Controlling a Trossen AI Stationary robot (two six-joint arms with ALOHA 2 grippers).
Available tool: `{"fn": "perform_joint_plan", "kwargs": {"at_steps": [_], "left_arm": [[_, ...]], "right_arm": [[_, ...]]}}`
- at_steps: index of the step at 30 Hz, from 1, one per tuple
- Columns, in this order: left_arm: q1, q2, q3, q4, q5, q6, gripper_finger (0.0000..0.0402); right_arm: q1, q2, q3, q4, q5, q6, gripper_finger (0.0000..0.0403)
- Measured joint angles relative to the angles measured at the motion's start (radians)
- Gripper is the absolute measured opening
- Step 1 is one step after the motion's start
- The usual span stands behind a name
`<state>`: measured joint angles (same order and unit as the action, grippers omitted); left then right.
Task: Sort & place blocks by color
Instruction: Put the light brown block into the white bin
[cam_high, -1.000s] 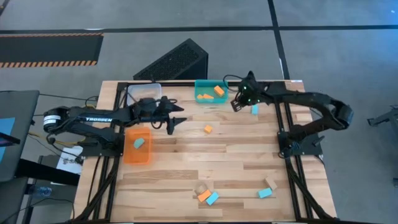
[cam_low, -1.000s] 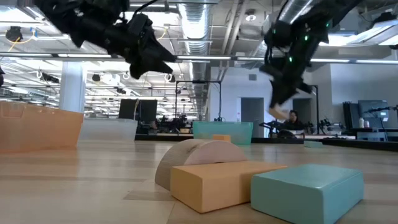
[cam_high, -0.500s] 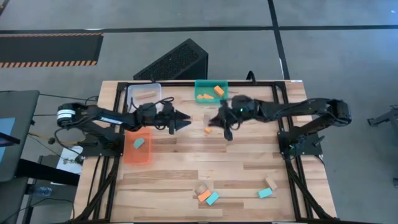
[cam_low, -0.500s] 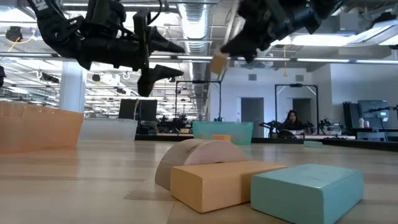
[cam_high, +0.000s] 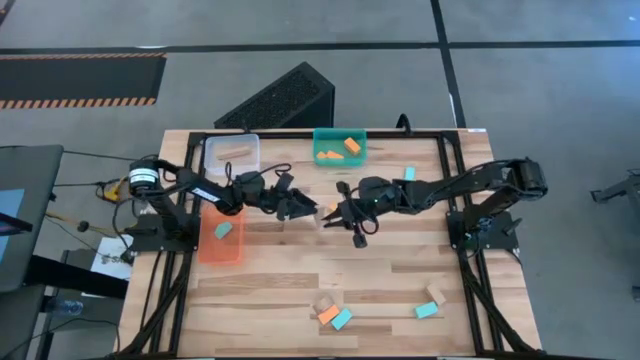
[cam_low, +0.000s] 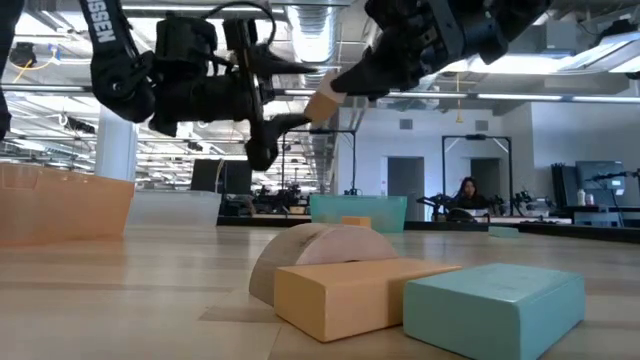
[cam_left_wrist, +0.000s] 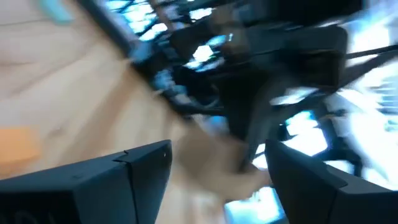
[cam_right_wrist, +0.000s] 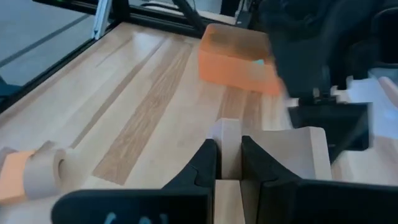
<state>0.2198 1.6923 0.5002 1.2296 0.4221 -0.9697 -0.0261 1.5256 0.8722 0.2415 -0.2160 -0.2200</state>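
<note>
Mid-table, the right gripper pinched a tan block, seemingly light, rigid wood, best gripped across flat faces; the left gripper stood spread just beside it

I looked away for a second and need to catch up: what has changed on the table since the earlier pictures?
The right gripper swung from beside the teal bin to mid-table, still shut on a tan block. The left gripper reached out to meet it, jaws open at the block, not yet gripping. The bins and the loose blocks at the near edge stayed put.
</note>
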Motion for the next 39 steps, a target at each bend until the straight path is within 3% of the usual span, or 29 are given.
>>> {"fn": "perform_joint_plan", "kwargs": {"at_steps": [15,20,33,39], "left_arm": [[-0.003,0.011,0.032,-0.099,-0.006,-0.054,0.024],[-0.004,0.011,0.031,-0.133,-0.018,-0.068,0.024],[-0.004,0.011,0.031,-0.138,-0.12,-0.09,0.024],[-0.005,0.011,0.03,-0.136,-0.16,-0.093,0.024]], "right_arm": [[0.02,0.026,0.0,0.005,0.092,-0.177,0.0043],[0.025,0.026,0.0,0.006,0.191,-0.223,0.0043],[0.074,0.062,0.001,0.001,0.274,-0.409,0.0044],[0.086,0.067,0.0,0.0,0.335,-0.42,0.0043]]}}
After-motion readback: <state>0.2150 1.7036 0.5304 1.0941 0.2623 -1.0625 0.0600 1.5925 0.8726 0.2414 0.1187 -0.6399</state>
